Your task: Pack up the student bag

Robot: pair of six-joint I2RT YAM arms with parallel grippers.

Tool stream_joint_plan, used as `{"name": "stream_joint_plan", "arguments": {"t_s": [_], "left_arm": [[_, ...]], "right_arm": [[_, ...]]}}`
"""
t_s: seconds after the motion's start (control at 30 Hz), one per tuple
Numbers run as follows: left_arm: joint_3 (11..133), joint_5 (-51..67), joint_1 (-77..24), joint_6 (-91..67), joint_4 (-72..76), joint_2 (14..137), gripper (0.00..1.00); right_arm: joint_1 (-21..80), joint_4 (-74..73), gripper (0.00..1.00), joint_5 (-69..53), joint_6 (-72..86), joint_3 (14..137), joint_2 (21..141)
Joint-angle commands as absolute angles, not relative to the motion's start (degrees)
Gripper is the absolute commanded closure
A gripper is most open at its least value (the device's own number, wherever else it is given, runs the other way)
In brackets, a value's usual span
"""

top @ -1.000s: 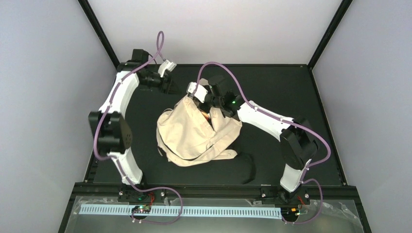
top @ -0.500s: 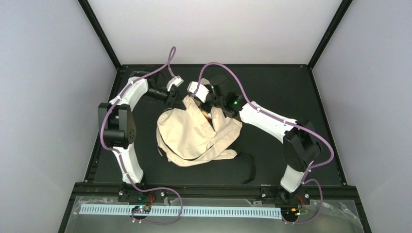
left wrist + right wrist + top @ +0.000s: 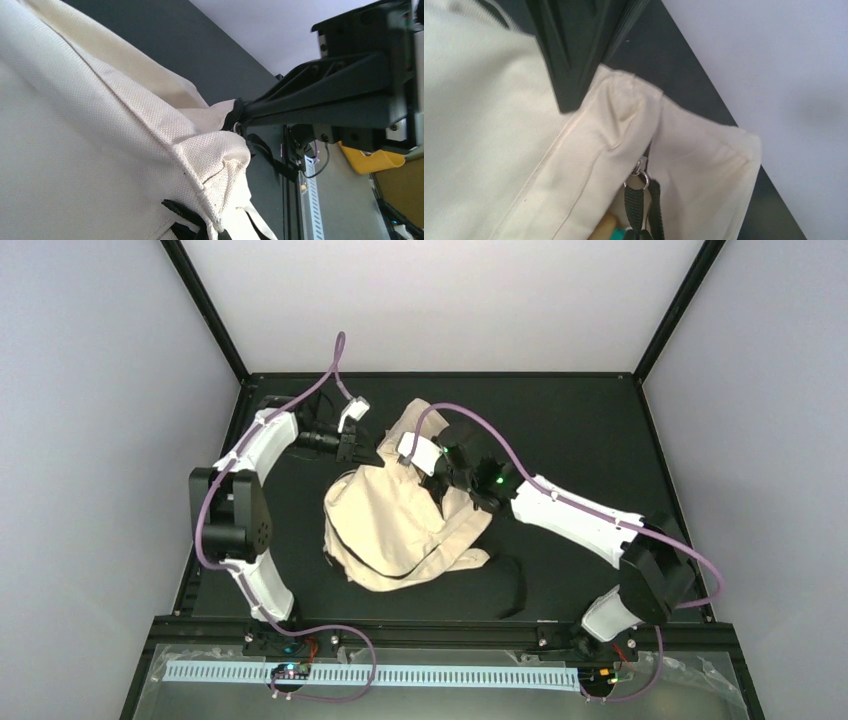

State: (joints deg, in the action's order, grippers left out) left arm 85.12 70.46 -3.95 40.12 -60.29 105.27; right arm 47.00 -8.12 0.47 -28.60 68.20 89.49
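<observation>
The student bag [image 3: 400,525], cream fabric with black straps, lies slumped in the middle of the black table. My left gripper [image 3: 365,452] is shut on a seam at the bag's back left edge; in the left wrist view its black tips [image 3: 215,234] pinch the cream seam [image 3: 220,165]. My right gripper [image 3: 437,475] is shut on the black zipper pull tab [image 3: 634,205], which hangs from a small metal ring [image 3: 642,176]. The zipper gapes below the ring, with something tan and teal [image 3: 616,231] showing inside. A bag flap [image 3: 420,420] stands up behind the right gripper.
A black strap [image 3: 512,585] trails from the bag toward the near right. The table's black frame rail [image 3: 440,623] runs along the near edge, and grey walls close in on three sides. A yellow object [image 3: 370,161] lies beyond the rail.
My left gripper has swung in to the bag's back edge and closed on its seam. The right gripper has pulled the zipper tab toward the near right, and a flap has risen behind it.
</observation>
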Motion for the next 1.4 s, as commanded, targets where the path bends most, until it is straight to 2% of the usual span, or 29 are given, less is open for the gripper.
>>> {"name": "stream_joint_plan", "arguments": {"t_s": [0.0, 0.1, 0.37, 0.53, 0.6, 0.63, 0.67, 0.7, 0.73, 0.77, 0.87, 0.93, 1.07, 1.27, 1.3, 1.33, 1.37], "left_arm": [[80.79, 75.87, -2.2, 32.25, -50.42, 95.37, 0.98], [79.08, 76.2, -0.77, 27.76, -44.97, 92.07, 0.99], [78.93, 77.57, 1.91, 27.28, -45.15, 89.72, 0.98], [76.48, 75.43, -1.05, 40.45, -56.09, 87.47, 0.99], [73.88, 72.66, -2.22, 33.48, -50.28, 86.82, 0.97], [74.27, 70.63, -2.21, 28.97, -46.08, 87.24, 0.86], [76.3, 68.75, -2.57, 28.3, -45.66, 88.2, 0.63], [79.65, 66.95, -3.27, 30.3, -47.72, 89.78, 0.44], [82.63, 64.72, -4.22, 31.65, -49.99, 91.35, 0.32], [85.06, 62.53, -5.19, 32.15, -51.07, 93.1, 0.22], [89.31, 58.47, -7.41, 34.18, -52.07, 97.8, 0.03], [94.46, 58.37, -8.65, 37.06, -56.39, 103.44, 0.01], [106.81, 59.71, -12.99, 46.81, -75.16, 114.24, 0.01], [104.34, 59.5, -17.06, 48.36, -74.28, 117.13, 0.02], [103.79, 59.62, -17.51, 48.79, -74.52, 117.31, 0.07], [103.46, 59.84, -17.89, 49.3, -74.94, 117.59, 0.17], [103.31, 60.27, -18.07, 49.38, -75.29, 117.89, 0.33]], "right_arm": [[49.05, -12.53, 0.99, 8.67, -26.32, 62.52, 85.61], [49.81, -13.23, 0.99, 9.53, -24.02, 58.89, 82.5], [51.17, -16.68, 0.99, 12.76, -20.83, 51.53, 76.42], [51.31, -14.27, 0.99, 12.39, -23.21, 53.99, 75.22], [51.21, -13.29, 0.99, 9.95, -25.39, 56.3, 76.08], [51.2, -12.03, 0.99, 9.12, -26.54, 56.98, 76.38], [51.27, -10.85, 0.99, 8.65, -27.75, 57.2, 76.53], [51.21, -9.2, 0.99, 8.51, -29.02, 57.1, 76.48], [51.19, -7.83, 0.99, 8.82, -30.14, 56.75, 76.36], [51.23, -6.93, 0.99, 9.29, -31.29, 56.52, 76.36], [51.2, -6.47, 0.99, 9.28, -33.98, 56.72, 76.8], [51.28, -6.5, 0.99, 8.9, -34.67, 56.71, 76.9], [51.28, -6.61, 0.99, 8.73, -35.2, 56.53, 77.05], [51.24, -6.55, 0.99, 8.72, -34.94, 55.74, 76.81], [51.18, -6.58, 0.99, 8.95, -35.02, 55.71, 76.82], [51.23, -6.6, 0.99, 9.28, -35.11, 55.67, 76.89], [51.24, -6.59, 0.99, 9.78, -35.22, 55.7, 76.9]]}}
